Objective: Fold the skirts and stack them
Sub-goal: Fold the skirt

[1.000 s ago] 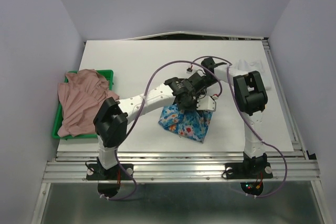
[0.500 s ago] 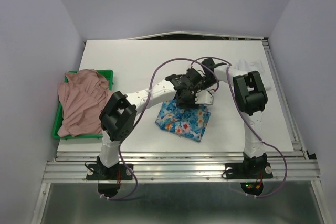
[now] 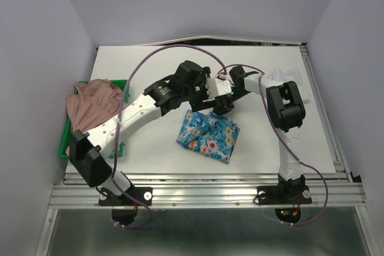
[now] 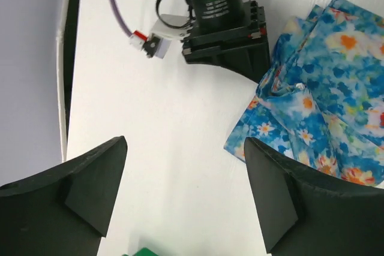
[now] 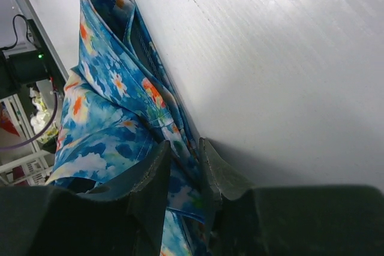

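Tray (image 3: 63, 147) w/ pink skirt (image 3: 90, 118), L edge

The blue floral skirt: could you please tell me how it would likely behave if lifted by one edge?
Probably floppy: the blue floral skirt lies in soft, rumpled folds, so its layers would likely sag open. It seems thin, since the right fingers pinch a fold in a narrow gap. Pushed, it would likely bunch rather than slide.

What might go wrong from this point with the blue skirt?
The right gripper pinches the far edge of the blue skirt while the left gripper hangs open off the cloth; pulling away without releasing may drag the fold open. The grippers sit close together and might collide.
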Robot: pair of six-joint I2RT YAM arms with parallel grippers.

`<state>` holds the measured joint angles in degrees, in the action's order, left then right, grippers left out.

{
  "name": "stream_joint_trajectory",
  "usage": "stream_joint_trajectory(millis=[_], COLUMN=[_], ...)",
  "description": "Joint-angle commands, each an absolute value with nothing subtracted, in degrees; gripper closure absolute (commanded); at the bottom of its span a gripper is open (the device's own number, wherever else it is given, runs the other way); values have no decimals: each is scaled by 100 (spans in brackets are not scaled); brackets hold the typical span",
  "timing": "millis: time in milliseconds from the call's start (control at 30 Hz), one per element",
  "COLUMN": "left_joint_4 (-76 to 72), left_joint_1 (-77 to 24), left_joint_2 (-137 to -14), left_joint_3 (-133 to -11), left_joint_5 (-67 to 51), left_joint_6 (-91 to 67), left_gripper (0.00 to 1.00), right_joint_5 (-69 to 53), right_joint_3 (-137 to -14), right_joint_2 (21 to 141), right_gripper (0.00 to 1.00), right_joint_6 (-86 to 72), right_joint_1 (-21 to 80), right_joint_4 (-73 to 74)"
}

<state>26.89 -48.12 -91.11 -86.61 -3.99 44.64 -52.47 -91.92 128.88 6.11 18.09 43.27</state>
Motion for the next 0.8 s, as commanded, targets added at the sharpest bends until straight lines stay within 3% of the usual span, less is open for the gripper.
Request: stream_joint_trajectory(millis=[0, 267, 600, 767], left_joint_4=[2830, 2814, 1926, 1653], left_joint_1=[-4535, -4518, -4535, -4553], left_joint_2=[-8474, -8148, -8612, -8929], left_joint_3=[-7859, -6277, -6258, -6258], left_joint_5=[-817, -1547, -1863, -1951], left_joint_6=[3894, 3129, 2980, 2944], left_gripper=[11, 13, 13, 19], right_joint_5=[-4887, -4562, -3868, -3963], right_joint_3=[-9492, -9711, -9879, -9581], right_joint_2=[12920, 12437, 11559, 10961], right_gripper=[68, 62, 58, 57], right_joint_6=[589, 422, 255, 281], right_joint_1=[1793, 1741, 1617, 1503], right_joint_4=[4342, 4342, 4490, 4833])
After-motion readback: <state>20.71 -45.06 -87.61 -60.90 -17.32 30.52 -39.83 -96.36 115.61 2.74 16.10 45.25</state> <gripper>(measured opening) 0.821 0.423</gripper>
